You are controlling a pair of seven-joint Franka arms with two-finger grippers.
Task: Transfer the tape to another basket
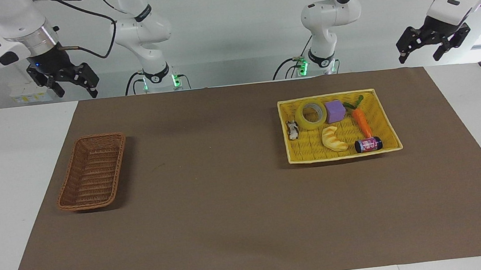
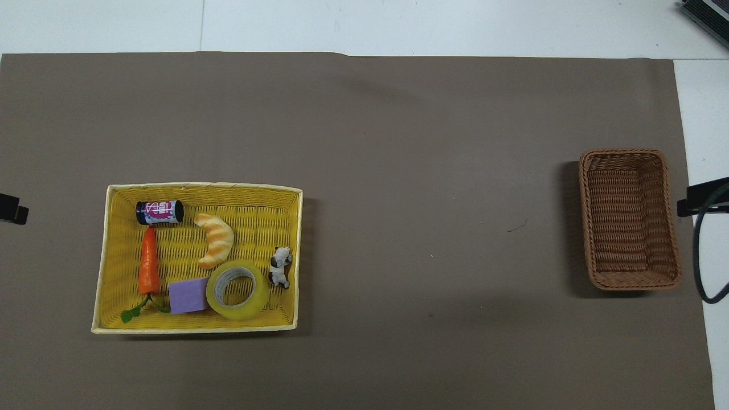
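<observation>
The tape [image 1: 311, 114] — a translucent yellow ring with a pale core — lies flat in the yellow tray [image 1: 385, 117], at its robot-side edge beside the purple block [image 1: 335, 111]. The wicker basket [image 1: 92, 171] sits toward the right arm's end of the counter. Both end effectors — left [image 1: 432, 45], right [image 1: 69, 83] — hang wide, holding nothing.

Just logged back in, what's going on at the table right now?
Nothing is being handled yet. The tape lies in the yellow basket beside a purple block, near a carrot, croissant, small can and toy cow. The brown basket holds nothing. The left gripper and right gripper wait open, raised near their bases.
</observation>
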